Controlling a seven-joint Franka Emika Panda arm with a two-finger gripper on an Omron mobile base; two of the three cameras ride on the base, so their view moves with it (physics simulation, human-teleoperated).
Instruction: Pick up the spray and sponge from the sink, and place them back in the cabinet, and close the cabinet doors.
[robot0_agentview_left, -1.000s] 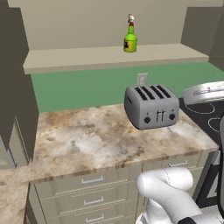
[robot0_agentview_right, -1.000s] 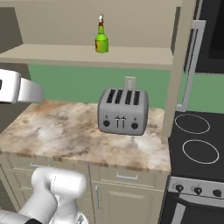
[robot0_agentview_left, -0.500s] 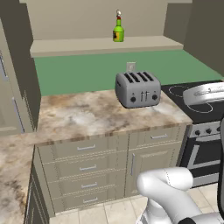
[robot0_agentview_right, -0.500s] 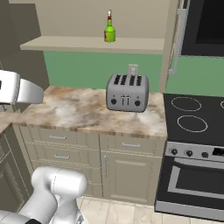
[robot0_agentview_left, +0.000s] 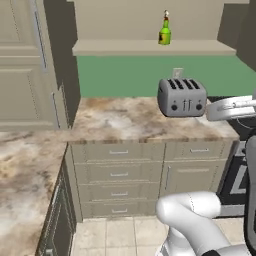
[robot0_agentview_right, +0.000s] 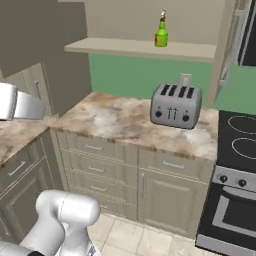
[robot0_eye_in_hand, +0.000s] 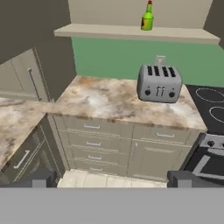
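The spray bottle (robot0_agentview_left: 164, 32) stands upright on the bare shelf of the open cabinet (robot0_agentview_left: 125, 48), in the upper middle of the left base view; it appears likewise in the right base view (robot0_agentview_right: 161, 33) and at the top of the hand view (robot0_eye_in_hand: 147, 18). The sponge and the sink cannot be located in these views.

The gripper (robot0_eye_in_hand: 109, 178) sits at the bottom of the hand view with its jaws spread wide and nothing between them. It is well apart from the shelf.

A cabinet door (robot0_agentview_left: 30, 60) stands open at the upper left of the left base view, with its slim vertical handle facing the counter (robot0_agentview_left: 145, 120). Below the shelf, a toaster (robot0_agentview_left: 181, 96) rests on the counter beside the stove (robot0_agentview_right: 240, 140). Drawers (robot0_agentview_left: 120, 170) fill the front under the counter.

Judgement: the bottle is already stowed, so that step appears complete. The step in hand is most likely either fetching the sponge or closing the doors. The next move calls for bringing the empty gripper within reach of the sink or of the open door's edge.
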